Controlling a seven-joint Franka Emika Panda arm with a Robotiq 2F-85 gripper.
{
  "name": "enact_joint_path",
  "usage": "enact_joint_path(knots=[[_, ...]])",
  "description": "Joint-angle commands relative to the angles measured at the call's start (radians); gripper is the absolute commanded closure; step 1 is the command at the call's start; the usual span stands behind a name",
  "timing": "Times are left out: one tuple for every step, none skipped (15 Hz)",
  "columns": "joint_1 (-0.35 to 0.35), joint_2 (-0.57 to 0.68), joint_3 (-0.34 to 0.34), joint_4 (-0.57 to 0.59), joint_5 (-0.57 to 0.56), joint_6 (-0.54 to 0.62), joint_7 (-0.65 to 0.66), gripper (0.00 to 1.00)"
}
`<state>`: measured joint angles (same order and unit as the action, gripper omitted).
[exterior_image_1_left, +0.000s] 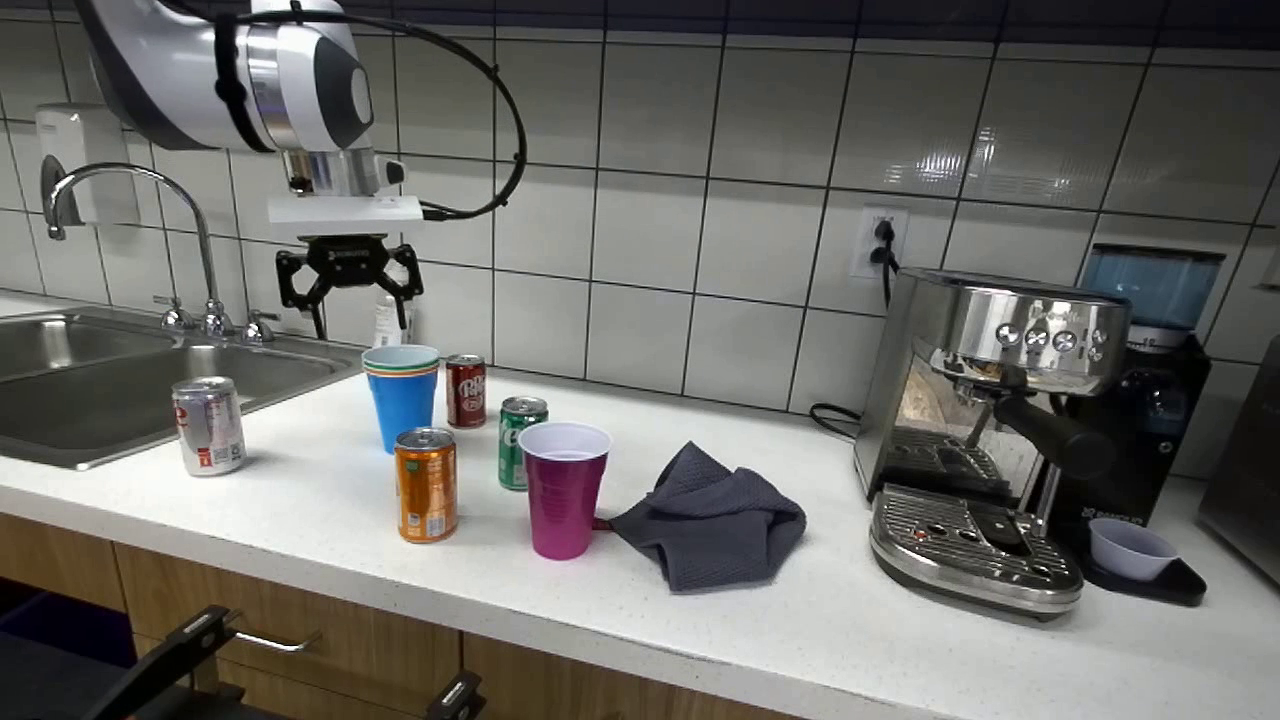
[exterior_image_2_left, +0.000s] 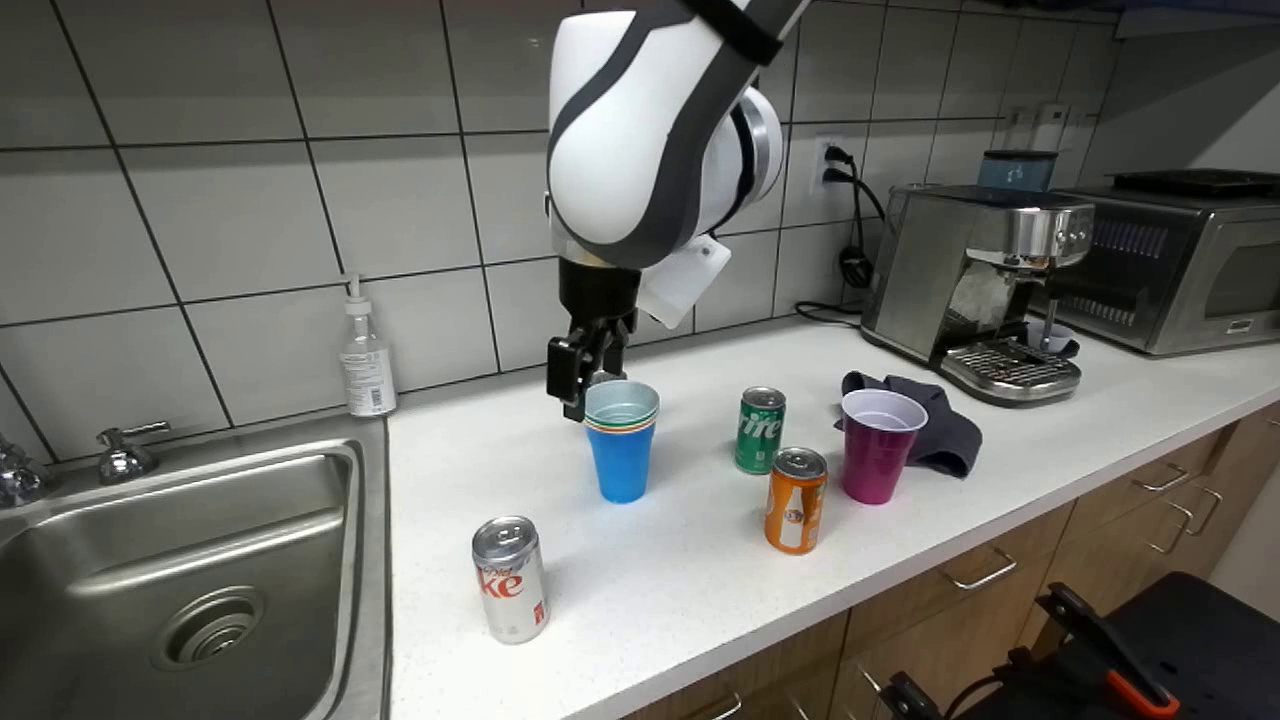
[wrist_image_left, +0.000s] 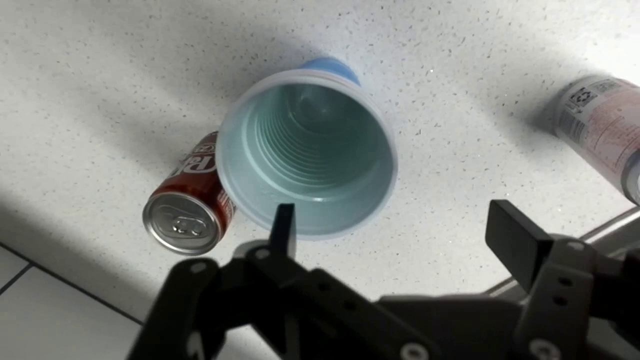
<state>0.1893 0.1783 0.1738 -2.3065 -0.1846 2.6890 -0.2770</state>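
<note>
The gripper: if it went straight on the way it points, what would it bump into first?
Probably the stacked cups: the gripper points down, and one finger overlaps their rim in the wrist view, though depth is hard to judge.

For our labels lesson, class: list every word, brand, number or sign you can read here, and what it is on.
"rite": green can
"ke": silver can; its small print is unreadable.
"R": red can; the letters beside it are unclear.
Too small or blurred to read: the marks on the orange can, soap bottle, gripper, grinder and microwave.
</note>
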Motion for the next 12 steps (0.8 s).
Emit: enact_joint_path(knots=[[-0.027, -0.027, 0.021, 0.031, 0.086, -0.061, -0.025, 0.00], [-0.030, -0.031, 0.021, 0.036, 0.109, -0.067, -0.027, 0.00], [-0.036, -0.036, 0.023, 0.041, 0.139, -0.079, -0.036, 0.00], [-0.040, -0.041, 0.022, 0.046, 0.164, -0.092, -0.040, 0.00], [-0.044, -0.046, 0.020, 0.052, 0.187, -0.103, -0.044, 0.00], [-0.047, -0.051, 0.018, 0.057, 0.206, -0.115, -0.047, 0.00], [-0.051, -0.056, 0.015, 0.061, 0.223, -0.126, -0.048, 0.00], [-0.055, -0.061, 0.011, 0.066, 0.239, -0.139, -0.048, 0.00], [-0.059, -0.066, 0.008, 0.069, 0.252, -0.148, -0.049, 0.00], [-0.064, -0.073, 0.004, 0.070, 0.262, -0.156, -0.048, 0.00], [-0.068, -0.078, 0.001, 0.073, 0.273, -0.168, -0.048, 0.00], [-0.073, -0.084, -0.003, 0.074, 0.282, -0.177, -0.046, 0.00]])
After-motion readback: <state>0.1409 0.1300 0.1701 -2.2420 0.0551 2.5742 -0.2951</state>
